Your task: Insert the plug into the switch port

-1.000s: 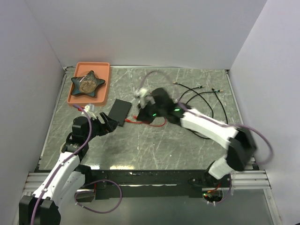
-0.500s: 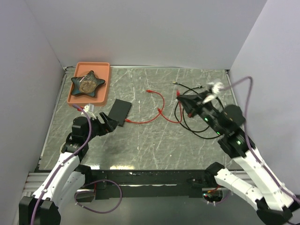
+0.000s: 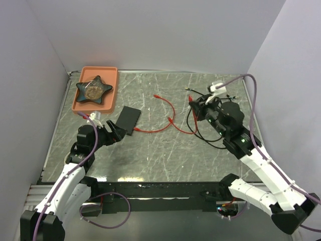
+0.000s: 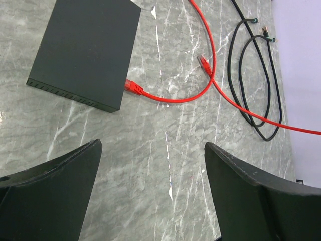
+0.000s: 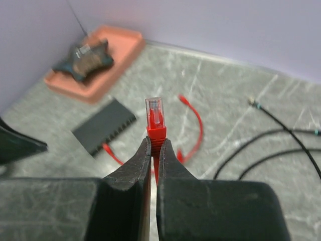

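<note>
The switch [image 3: 128, 119] is a flat matte-black box lying left of centre; it also shows in the left wrist view [image 4: 85, 50] and the right wrist view [image 5: 105, 125]. A red plug [image 4: 133, 87] lies against its right edge; I cannot tell if it is seated. My right gripper [image 5: 154, 143] is shut on another red plug [image 5: 155, 116] with a clear tip, held above the table at the right [image 3: 194, 104], far from the switch. My left gripper [image 4: 153, 165] is open and empty, low over the table just short of the switch [image 3: 118, 132].
An orange tray [image 3: 111, 75] holding a dark star-shaped dish [image 3: 93, 89] stands at the back left. Red cable loops [image 3: 170, 113] cross the middle with a loose plug [image 4: 203, 61]. Black cables [image 3: 220, 108] lie at the right. Walls enclose three sides.
My right arm has swung from beside the switch to the right side of the table, carrying the red plug up with it. The left arm has not moved.
</note>
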{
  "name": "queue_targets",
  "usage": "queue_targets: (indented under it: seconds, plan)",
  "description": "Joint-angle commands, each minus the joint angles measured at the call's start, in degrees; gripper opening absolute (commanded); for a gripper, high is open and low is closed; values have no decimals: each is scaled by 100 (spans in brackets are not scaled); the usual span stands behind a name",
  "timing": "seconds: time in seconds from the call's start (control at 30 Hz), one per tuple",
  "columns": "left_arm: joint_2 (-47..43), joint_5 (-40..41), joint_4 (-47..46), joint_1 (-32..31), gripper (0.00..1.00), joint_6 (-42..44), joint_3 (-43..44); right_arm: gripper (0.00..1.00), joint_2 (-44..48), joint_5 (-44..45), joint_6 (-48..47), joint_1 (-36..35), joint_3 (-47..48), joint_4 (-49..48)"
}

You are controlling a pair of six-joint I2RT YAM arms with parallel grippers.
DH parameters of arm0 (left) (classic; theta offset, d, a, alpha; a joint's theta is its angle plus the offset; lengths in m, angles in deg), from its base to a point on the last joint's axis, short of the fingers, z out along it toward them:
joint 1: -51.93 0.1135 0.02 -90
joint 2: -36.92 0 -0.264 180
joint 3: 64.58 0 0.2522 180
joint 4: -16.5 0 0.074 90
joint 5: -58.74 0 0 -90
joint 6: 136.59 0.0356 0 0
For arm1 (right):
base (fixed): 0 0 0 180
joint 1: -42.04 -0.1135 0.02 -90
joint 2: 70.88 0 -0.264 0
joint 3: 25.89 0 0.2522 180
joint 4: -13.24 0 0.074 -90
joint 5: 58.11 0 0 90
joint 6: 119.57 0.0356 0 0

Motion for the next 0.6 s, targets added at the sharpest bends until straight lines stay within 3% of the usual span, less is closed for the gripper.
queue_targets:
  seconds: [0.0,0.1,0.37,0.57]
  plan:
    - [31,-25,-112,-11,89,-48,135,0,-438,-208,-176,-49,421,330]
    - [93,-69,-138,-11,89,-48,152,0,-887,-561,-132,-76,370,420]
    - [-109,-218,-156,-2,89,-48,161,0,-1397,-384,80,-111,-202,420]
    - [-434,-1209,-1067,-11,87,-223,-49,0,-1923,-2115,-306,-277,-168,50]
